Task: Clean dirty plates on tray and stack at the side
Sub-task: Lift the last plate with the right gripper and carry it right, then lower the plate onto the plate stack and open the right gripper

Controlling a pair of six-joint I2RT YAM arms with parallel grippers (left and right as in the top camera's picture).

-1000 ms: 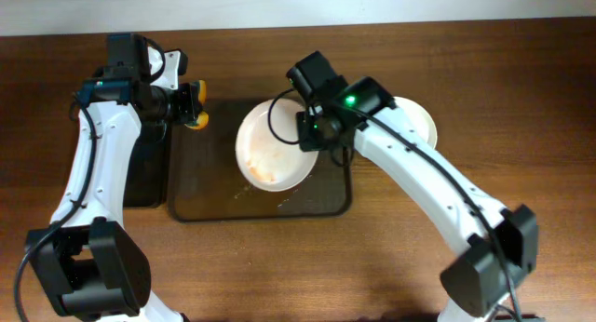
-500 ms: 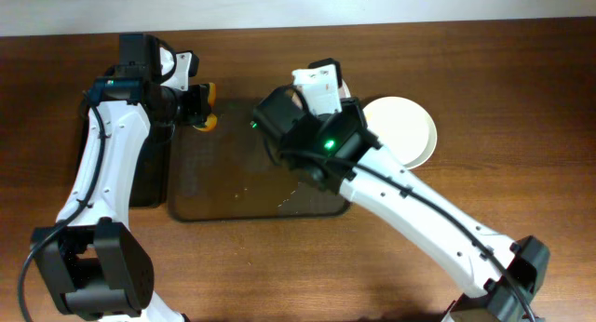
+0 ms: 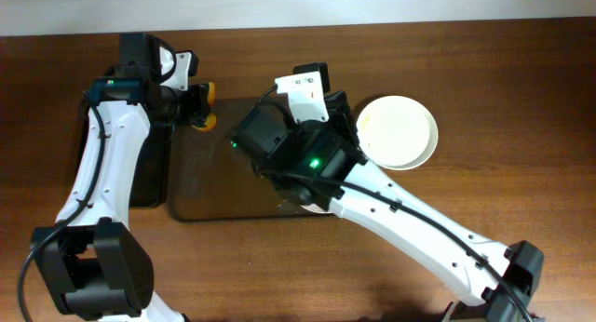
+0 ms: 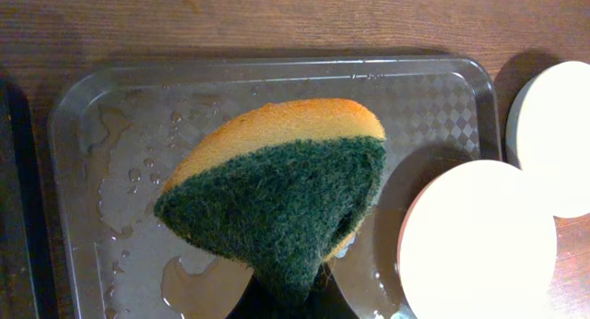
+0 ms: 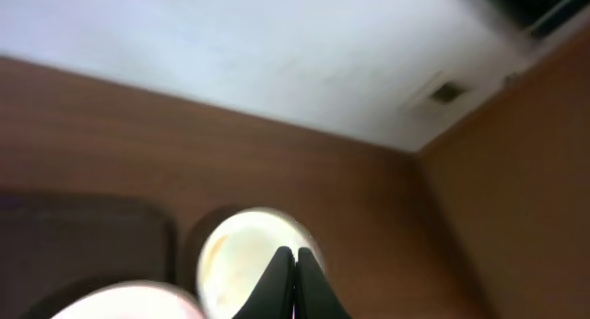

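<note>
— Sponge (image 4: 277, 194) in the left pincer (image 3: 196, 108)?
— Yes. That pincer is clamped tight on it. The foam is yellow-orange with a dark green scouring face, and it is folded into a wedge. It hangs over the far left corner of the tray (image 3: 209, 187).

— How does the tray look?
— It is dark brown with a low rim, and it is wet. Droplets and a small puddle of water (image 4: 198, 287) lie on the left part of its floor.

— Where are the plates?
— I can make out two. One white plate (image 4: 475, 241) is over the tray's right end, with its edge reaching past the rim. Whether it lies flat I cannot tell. From overhead the right arm (image 3: 307, 159) covers nearly all of it. The second white plate (image 3: 400, 131) sits on the wooden table (image 3: 503, 61), just beside the tray's right side.

— And the right pincer (image 5: 295, 268)?
— Its fingers are pressed together with nothing between them. Its wrist view is blurred, but both plates show below the tips, with a pale wall beyond.

— Anything else on the table?
— A narrower black tray (image 3: 144, 178) lies along the brown tray's left side, partly under the left arm.
</note>
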